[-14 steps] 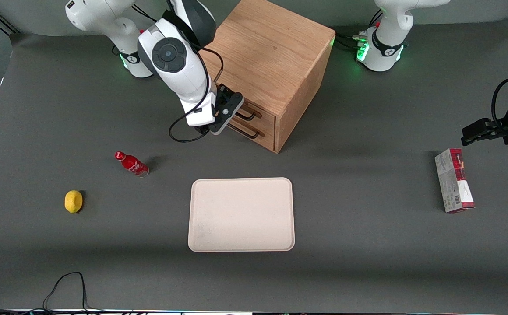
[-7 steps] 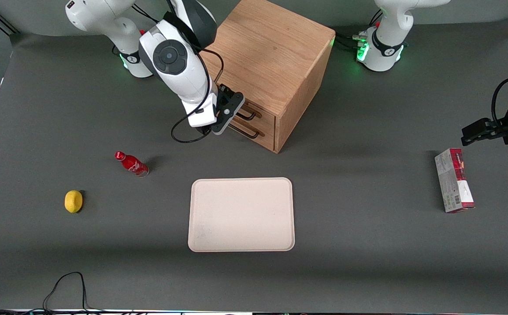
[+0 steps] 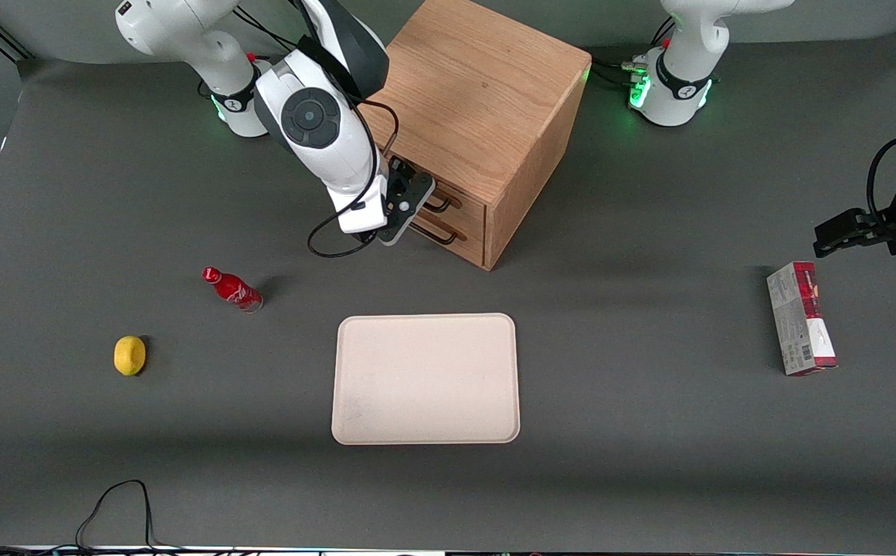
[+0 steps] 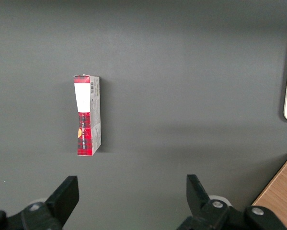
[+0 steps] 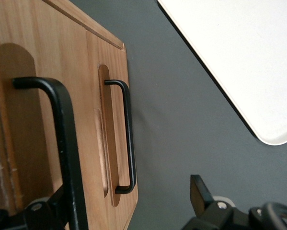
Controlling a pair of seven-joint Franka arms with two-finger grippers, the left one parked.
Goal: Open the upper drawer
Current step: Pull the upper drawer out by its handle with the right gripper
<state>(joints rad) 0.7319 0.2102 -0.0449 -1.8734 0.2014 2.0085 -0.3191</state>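
Dark grey counter (image 3: pixel 649 432) carries a cube-shaped wooden cabinet (image 3: pixel 487 93); its upper drawer (image 3: pixel 456 202) is seen shut, flush with the front. The black bar handle (image 5: pixel 62 143) of that drawer is seen running between the spread fingers of the pincer (image 3: pixel 409 207), which is held apart right at the drawer front. Lower drawer (image 3: pixel 448 234) sits beneath. A cream tray (image 3: pixel 425 378) lies nearer the front camera.

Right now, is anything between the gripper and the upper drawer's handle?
Nothing. In the right wrist view the gripper sits open right at the upper drawer, whose black handle runs between its fingers.
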